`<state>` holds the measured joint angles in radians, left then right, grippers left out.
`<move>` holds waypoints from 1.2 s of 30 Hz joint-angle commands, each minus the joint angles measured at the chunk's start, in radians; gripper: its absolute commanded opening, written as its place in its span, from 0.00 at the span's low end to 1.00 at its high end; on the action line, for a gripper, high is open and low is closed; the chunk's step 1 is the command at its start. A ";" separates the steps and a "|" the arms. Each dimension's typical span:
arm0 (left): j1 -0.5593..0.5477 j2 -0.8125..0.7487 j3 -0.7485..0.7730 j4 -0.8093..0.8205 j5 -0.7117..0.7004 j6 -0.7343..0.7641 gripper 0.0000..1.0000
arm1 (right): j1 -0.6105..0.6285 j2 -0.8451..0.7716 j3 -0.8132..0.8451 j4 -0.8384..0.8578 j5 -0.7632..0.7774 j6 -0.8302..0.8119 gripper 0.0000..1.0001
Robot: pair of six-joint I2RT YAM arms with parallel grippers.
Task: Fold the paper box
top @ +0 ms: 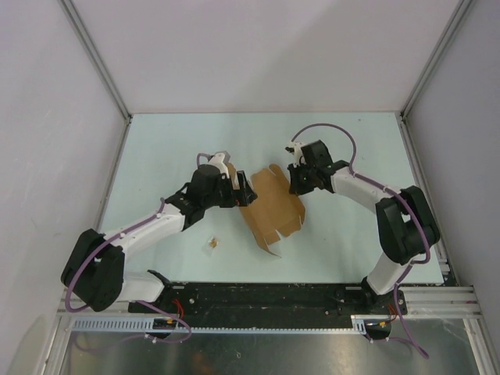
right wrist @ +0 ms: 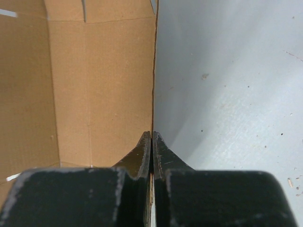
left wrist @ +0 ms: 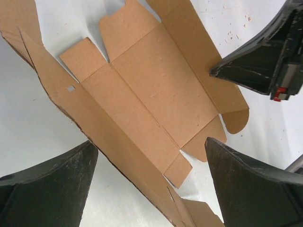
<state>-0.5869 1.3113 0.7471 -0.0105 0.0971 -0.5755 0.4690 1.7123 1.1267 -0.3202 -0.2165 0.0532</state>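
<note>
While the paper box [top: 272,209] lay unfolded at mid-table [top: 156,148], the right pincer [right wrist: 151,136] was pinching its right-hand edge. Left pincer [top: 241,191] spread wide over the left flaps. Open table beyond the far edge. Small brown scrap [top: 212,244] lay near-left, apart; arms flanked both sides.

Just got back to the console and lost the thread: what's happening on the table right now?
The two arms are working on the paper box, which lies between them on the table as an open die-cut sheet, not yet assembled. The right gripper has its jaws shut on the sheet's far right edge. The left gripper hangs over the sheet's other side with its jaws wide open, holding nothing.
</note>
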 commanded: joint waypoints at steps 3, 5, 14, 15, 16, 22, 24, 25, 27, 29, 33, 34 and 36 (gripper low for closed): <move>-0.002 0.000 0.001 0.018 -0.005 0.003 0.99 | 0.022 -0.085 0.002 -0.005 -0.034 -0.001 0.00; -0.002 0.002 0.003 0.018 -0.008 0.000 0.99 | 0.028 -0.092 0.002 -0.014 -0.032 -0.006 0.00; -0.002 -0.003 0.006 0.018 -0.007 0.000 0.97 | 0.083 -0.112 0.002 -0.017 -0.044 0.008 0.00; -0.002 -0.003 0.005 0.018 -0.007 -0.001 0.95 | 0.089 -0.117 0.002 -0.016 -0.047 0.011 0.00; -0.002 -0.003 0.005 0.018 -0.008 0.000 0.95 | 0.094 -0.120 0.002 -0.013 -0.055 0.016 0.00; -0.004 -0.006 -0.005 0.018 -0.010 0.000 0.94 | 0.122 -0.138 0.002 -0.013 -0.076 0.037 0.00; -0.002 -0.007 -0.006 0.017 -0.008 -0.001 0.93 | 0.141 -0.141 0.002 -0.011 -0.081 0.042 0.00; -0.002 -0.009 -0.008 0.018 -0.008 -0.003 0.93 | 0.149 -0.144 0.002 -0.011 -0.067 0.045 0.00; -0.002 -0.014 -0.011 0.018 -0.007 -0.006 0.93 | 0.174 -0.149 0.002 -0.013 -0.055 0.046 0.00; -0.002 -0.024 -0.012 0.018 -0.005 -0.007 0.93 | 0.186 -0.158 0.002 -0.016 -0.029 0.051 0.00; -0.004 -0.047 -0.025 0.018 0.009 -0.007 0.93 | 0.197 -0.177 0.002 -0.037 0.045 0.047 0.00; -0.002 -0.052 -0.028 0.018 0.012 -0.007 0.93 | 0.195 -0.183 0.004 -0.042 0.072 0.043 0.00; -0.002 -0.064 -0.038 0.018 0.013 -0.007 0.93 | 0.197 -0.200 0.004 -0.051 0.098 0.030 0.00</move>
<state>-0.5869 1.2995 0.7273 -0.0105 0.0990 -0.5762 0.6640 1.5787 1.1267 -0.3550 -0.1978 0.0940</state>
